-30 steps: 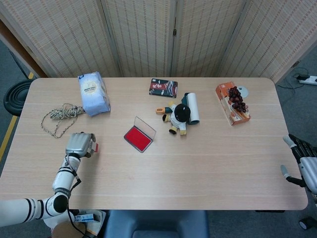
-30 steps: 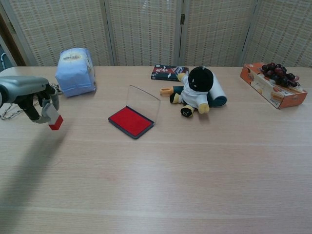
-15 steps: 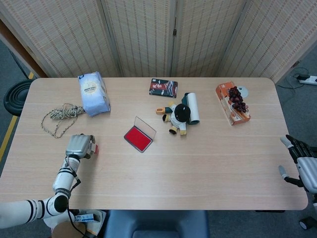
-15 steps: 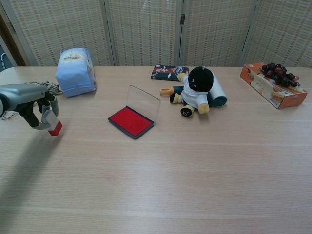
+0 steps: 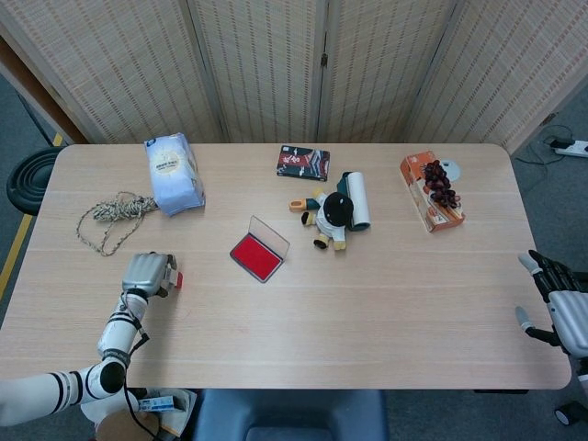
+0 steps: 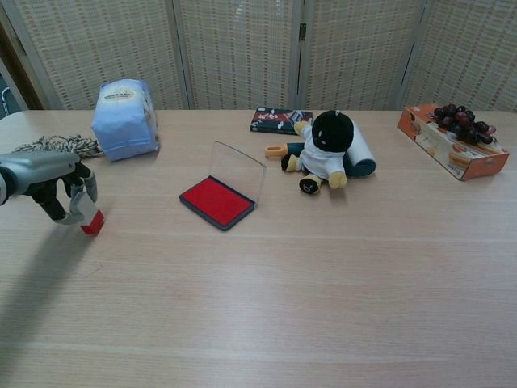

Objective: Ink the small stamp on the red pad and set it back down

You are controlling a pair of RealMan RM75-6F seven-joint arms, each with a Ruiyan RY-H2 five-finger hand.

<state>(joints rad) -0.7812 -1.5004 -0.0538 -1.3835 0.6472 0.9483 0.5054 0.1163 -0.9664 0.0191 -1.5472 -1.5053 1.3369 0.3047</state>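
My left hand (image 5: 147, 273) (image 6: 58, 184) grips the small stamp (image 6: 89, 218) (image 5: 174, 277), a grey body with a red base, at the table's left side. The stamp's red base is at or just above the tabletop; contact is hard to tell. The red ink pad (image 5: 256, 256) (image 6: 216, 202) lies open in the middle of the table, its clear lid (image 6: 238, 170) standing up, well to the right of the stamp. My right hand (image 5: 562, 308) hangs off the table's right edge with fingers spread and nothing in it.
A blue-white bag (image 5: 173, 173) and a coil of rope (image 5: 108, 217) lie behind the left hand. A plush toy (image 5: 333, 215) with a white roll, a dark booklet (image 5: 302, 162) and an orange box with grapes (image 5: 432, 193) sit toward the back.
My left hand has lowered the stamp toward the tabletop and drawn slightly nearer the front edge. The right hand has barely moved at the table's edge.
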